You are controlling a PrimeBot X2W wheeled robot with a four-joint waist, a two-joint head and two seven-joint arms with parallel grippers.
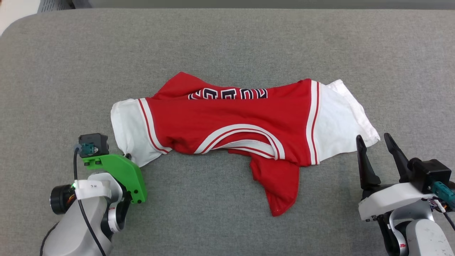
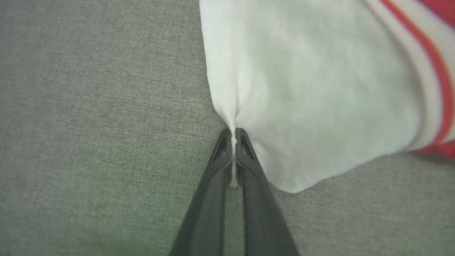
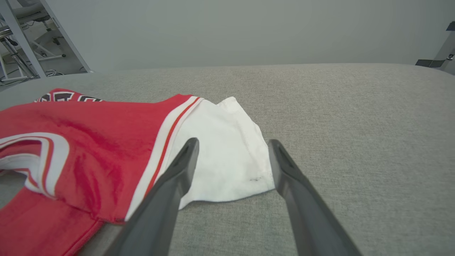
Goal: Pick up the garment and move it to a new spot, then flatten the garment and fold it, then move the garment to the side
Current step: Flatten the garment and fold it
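The garment (image 1: 231,121), a red jersey with white sleeves and striped trim, lies crumpled across the middle of the grey padded surface, its black lettering partly folded under at the far edge. My left gripper (image 2: 233,137) is shut on the edge of the garment's white left sleeve (image 2: 302,89), pinching a fold of the cloth. In the head view the left gripper (image 1: 126,155) is mostly hidden under its green mount. My right gripper (image 1: 375,140) stands open just short of the white right sleeve (image 3: 227,156), whose near corner lies ahead between the spread fingers.
The grey fabric surface (image 1: 227,46) stretches wide on all sides of the garment. Its far edge meets a pale wall (image 3: 249,32). Metal frame legs (image 3: 21,39) stand at the far left of the right wrist view.
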